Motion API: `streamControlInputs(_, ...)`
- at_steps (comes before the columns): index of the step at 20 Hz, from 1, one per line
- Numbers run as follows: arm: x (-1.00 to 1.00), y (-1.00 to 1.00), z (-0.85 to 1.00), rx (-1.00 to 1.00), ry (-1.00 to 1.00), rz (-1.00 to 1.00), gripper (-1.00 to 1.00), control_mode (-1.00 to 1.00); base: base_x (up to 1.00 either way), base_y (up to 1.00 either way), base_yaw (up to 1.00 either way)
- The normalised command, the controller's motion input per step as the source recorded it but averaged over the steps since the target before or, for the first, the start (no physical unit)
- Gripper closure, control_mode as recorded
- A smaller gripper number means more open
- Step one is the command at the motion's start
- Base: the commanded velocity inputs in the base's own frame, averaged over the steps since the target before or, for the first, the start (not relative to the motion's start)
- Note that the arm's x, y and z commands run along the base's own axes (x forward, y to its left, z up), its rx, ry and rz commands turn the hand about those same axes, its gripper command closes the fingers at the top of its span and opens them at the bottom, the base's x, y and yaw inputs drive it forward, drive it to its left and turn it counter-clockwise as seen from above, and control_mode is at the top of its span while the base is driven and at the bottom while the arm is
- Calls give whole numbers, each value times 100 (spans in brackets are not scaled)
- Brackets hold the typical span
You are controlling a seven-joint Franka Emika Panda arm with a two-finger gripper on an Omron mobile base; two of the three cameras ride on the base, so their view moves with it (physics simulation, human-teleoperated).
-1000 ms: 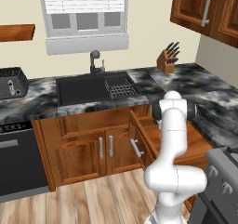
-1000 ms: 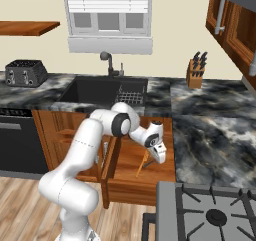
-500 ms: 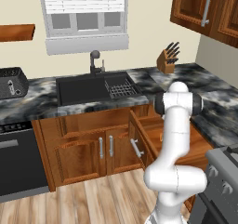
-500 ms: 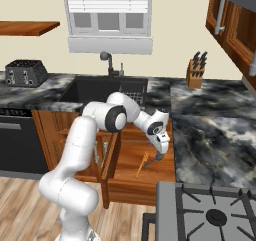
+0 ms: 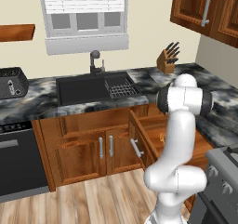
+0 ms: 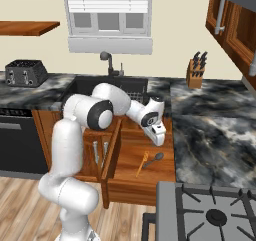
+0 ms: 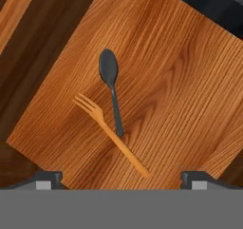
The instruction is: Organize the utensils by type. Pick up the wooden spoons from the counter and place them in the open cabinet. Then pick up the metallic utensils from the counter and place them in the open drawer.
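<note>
The open drawer (image 6: 131,191) sticks out of the counter (image 6: 215,130) front, its light wood floor (image 7: 180,81) bare around two utensils. A dull grey metal spoon (image 7: 110,88) (image 6: 155,158) lies beside an orange-brown wooden fork (image 7: 110,134) (image 6: 141,164), only its handle's end reaching the fork's handle. My gripper (image 6: 159,135) (image 7: 121,179) hangs above them, open, its fingertips (image 7: 47,179) far apart with nothing between. In the left base view my arm hides most of the drawer (image 5: 149,123); a bit of the wooden fork (image 5: 162,137) shows.
A knife block (image 6: 195,72) stands at the back of the counter, beside a black sink (image 6: 100,87) with a dish rack (image 5: 120,87). A stove (image 6: 210,210) is at the near right, a toaster (image 6: 25,72) far left. Upper cabinets (image 5: 204,9) hang at the right.
My hand has shifted slightly right and up over the drawer. The fork and the spoon lie still on the drawer floor.
</note>
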Motion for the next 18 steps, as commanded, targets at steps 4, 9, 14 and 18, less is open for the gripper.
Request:
streamControlInputs(4,-68,32,66,-17,-18,18,-100,-100,0,0,0)
streamControlInputs(9,-72,37,53,-35,-31,26,-100,-100,0,0,0)
streamControlInputs(14,-69,36,53,-22,-29,26,-100,-100,0,0,0)
streamControlInputs(18,-60,31,61,-5,-15,16,-100,-100,0,0,0)
